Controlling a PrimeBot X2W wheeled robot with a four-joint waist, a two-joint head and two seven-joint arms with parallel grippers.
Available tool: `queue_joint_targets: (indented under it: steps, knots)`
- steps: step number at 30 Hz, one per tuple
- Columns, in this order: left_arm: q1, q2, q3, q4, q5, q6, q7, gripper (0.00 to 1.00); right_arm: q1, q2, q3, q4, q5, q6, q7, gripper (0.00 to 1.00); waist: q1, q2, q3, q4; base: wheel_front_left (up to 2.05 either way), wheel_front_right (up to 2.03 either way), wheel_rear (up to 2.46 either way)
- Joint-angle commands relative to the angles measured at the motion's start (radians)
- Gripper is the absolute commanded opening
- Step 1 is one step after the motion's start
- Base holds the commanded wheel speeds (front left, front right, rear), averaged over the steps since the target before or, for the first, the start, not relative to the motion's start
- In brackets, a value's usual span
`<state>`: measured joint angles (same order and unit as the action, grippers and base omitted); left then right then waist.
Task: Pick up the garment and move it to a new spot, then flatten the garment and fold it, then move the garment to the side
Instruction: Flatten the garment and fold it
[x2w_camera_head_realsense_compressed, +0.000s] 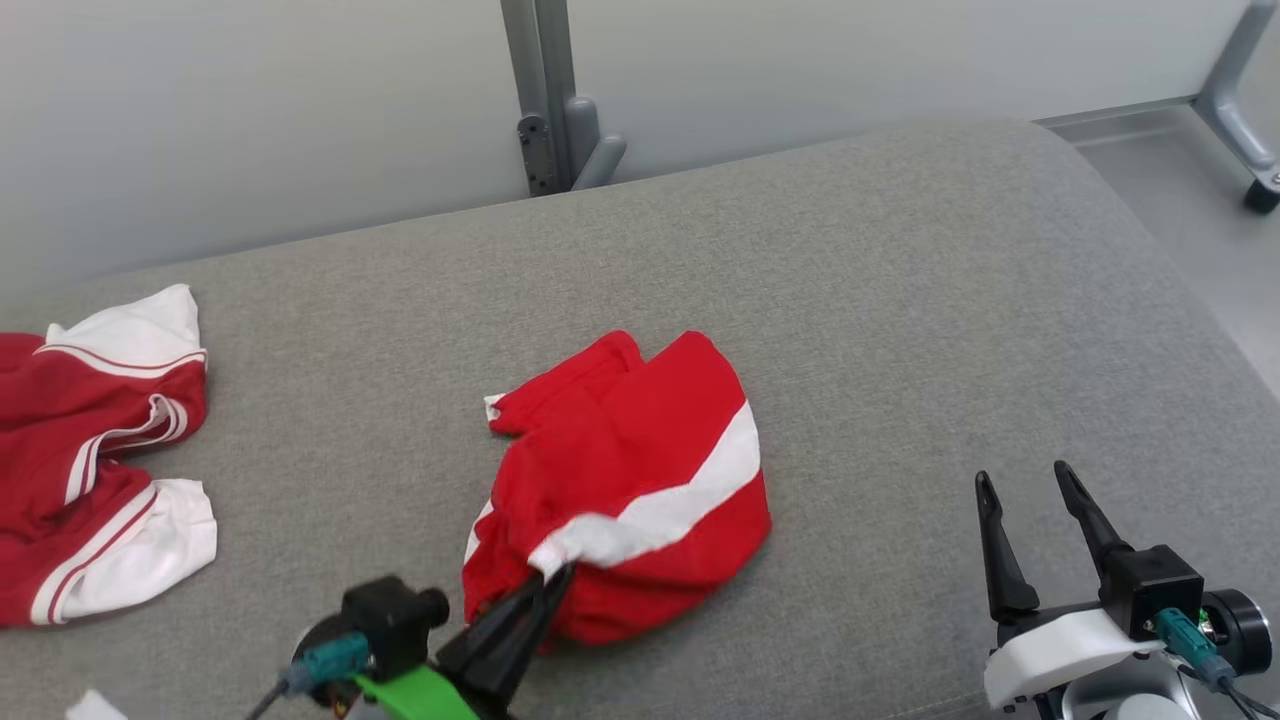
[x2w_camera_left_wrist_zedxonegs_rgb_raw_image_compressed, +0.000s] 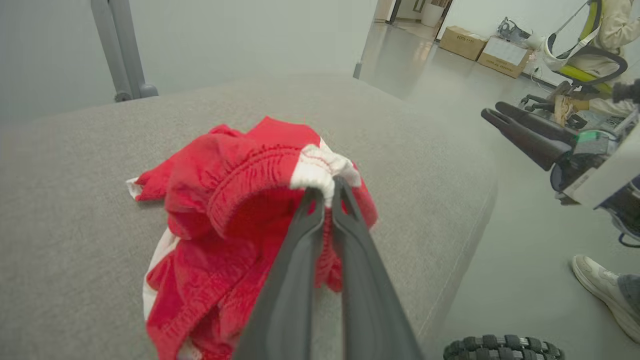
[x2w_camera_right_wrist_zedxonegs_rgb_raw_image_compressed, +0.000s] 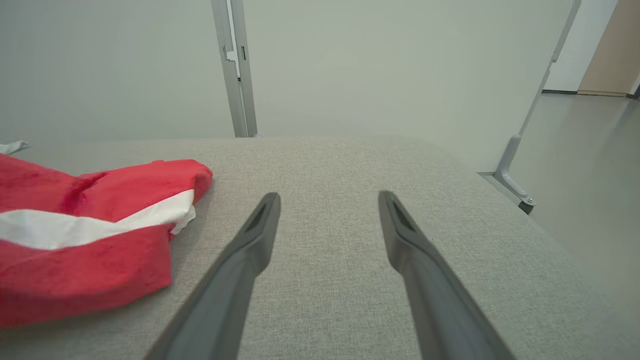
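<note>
Left gripper (x2w_camera_head_realsense_compressed: 548, 585), pinched shut on the white waistband edge of the red garment (x2w_camera_head_realsense_compressed: 640, 460), crumpled at lower centre on the grey cushion (x2w_camera_head_realsense_compressed: 900, 300); bulk of cloth up and right of those jaws. Right gripper (x2w_camera_head_realsense_compressed: 1025, 480), lower right, spread wide, empty, well apart.

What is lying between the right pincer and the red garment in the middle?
Nothing but bare grey cushion, as the head view shows: the right pincer stands apart from the red garment.
</note>
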<state>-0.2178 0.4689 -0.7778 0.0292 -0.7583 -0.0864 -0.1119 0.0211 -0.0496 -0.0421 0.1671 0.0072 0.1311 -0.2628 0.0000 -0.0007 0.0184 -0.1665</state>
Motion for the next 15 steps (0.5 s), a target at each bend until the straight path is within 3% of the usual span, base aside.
queue_joint_targets:
  steps: [1, 8, 15]
  knots:
    - [0.053, 0.020, -0.007, 0.009, -0.012, 0.008, -0.015, 0.00, 0.011, -0.002, -0.002, 0.003, 0.006, -0.001, -0.003, 1.00, 0.0000, 0.0007, -0.001, 0.035, 0.00, 0.00, 0.00]
    - [0.188, 0.043, 0.010, 0.155, -0.040, 0.017, -0.105, 0.00, 0.001, -0.002, 0.004, 0.011, -0.006, -0.001, -0.003, 1.00, 0.0000, 0.0007, -0.004, 0.108, 0.00, 0.00, 0.00]
    - [0.216, 0.019, 0.052, 0.298, -0.031, -0.002, -0.147, 0.00, 0.002, -0.002, 0.006, 0.019, -0.015, -0.001, -0.003, 1.00, 0.0000, 0.0007, -0.016, 0.152, 0.00, 0.00, 0.00]
